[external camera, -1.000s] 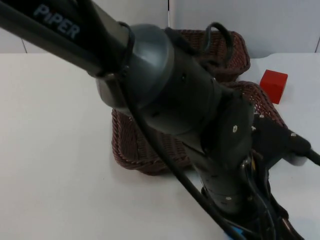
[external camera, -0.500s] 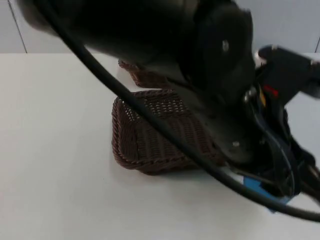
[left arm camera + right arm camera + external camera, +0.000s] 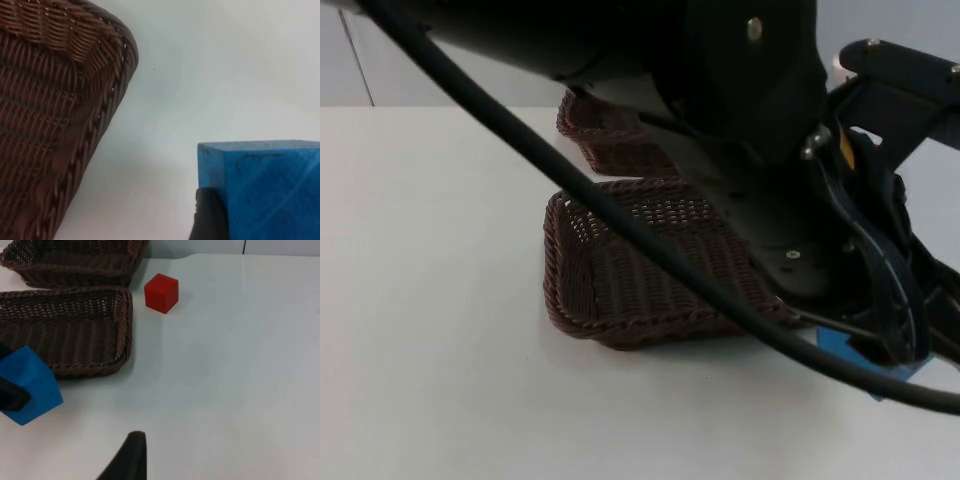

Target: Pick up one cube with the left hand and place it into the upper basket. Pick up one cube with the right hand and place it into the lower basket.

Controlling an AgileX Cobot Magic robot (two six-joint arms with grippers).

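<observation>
My left gripper [image 3: 868, 358] is shut on a blue cube [image 3: 840, 348] and holds it above the table, just in front of the lower basket's [image 3: 582, 275] near right corner. The left wrist view shows the blue cube [image 3: 265, 185] with a black finger [image 3: 210, 215] pressed on its side, beside the basket's rim [image 3: 107, 110]. In the right wrist view the blue cube [image 3: 30, 382] hangs before the lower basket [image 3: 126, 325]. A red cube [image 3: 161, 292] rests on the table right of that basket, near the upper basket [image 3: 75, 277]. My right gripper [image 3: 128, 457] waits over bare table.
The upper basket [image 3: 610, 150] stands behind the lower one, both of brown wicker. The left arm's bulk covers the right half of the top view. White table stretches open on the left and along the front edge.
The left arm has risen and swung back with the blue cube, lifting it off the table's front right area. The arm now hides the red cube in the top view.
</observation>
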